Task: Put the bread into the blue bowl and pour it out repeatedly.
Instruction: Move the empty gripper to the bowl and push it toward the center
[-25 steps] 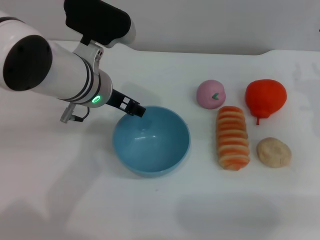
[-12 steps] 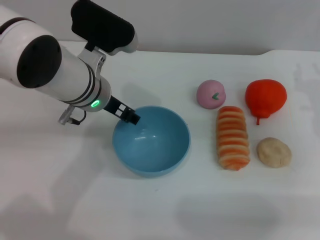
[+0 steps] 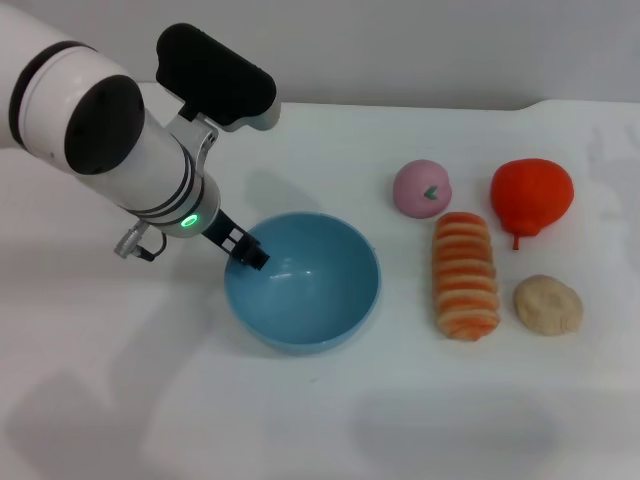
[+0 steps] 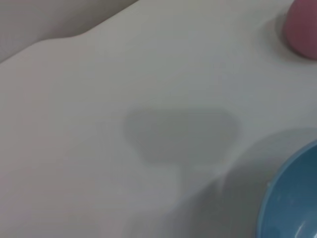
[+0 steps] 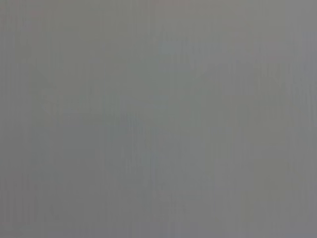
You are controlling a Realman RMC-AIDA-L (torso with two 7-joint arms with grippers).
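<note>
Left gripper (image 3: 250,256) is sitting at the bowl's (image 3: 330,300) far-left rim, dark tip just over or on the edge. Cannot tell from any view whether it is clenched on the rim or released; the tip is too small and the left wrist view shows only a slice of bowl (image 4: 292,203) and bare table (image 3: 300,420).

Bowl is standing upright, holding nothing, mid-table. Bread (image 3: 465,275) is lying flat on the table to the bowl's right, striped top up, near but apart from it. So the bread is out, not in.

Beside the bread: bun (image 3: 548,305) just right of it, pink fruit (image 3: 423,187) and red fruit (image 3: 531,196) behind it. All are resting free.

Right arm is not showing in the head view; its wrist view is giving a blank grey field.

Judgement: gripper placed at the rim probably for steadying or tipping the bowl. Bread needs loading next, likely from the right side.
</note>
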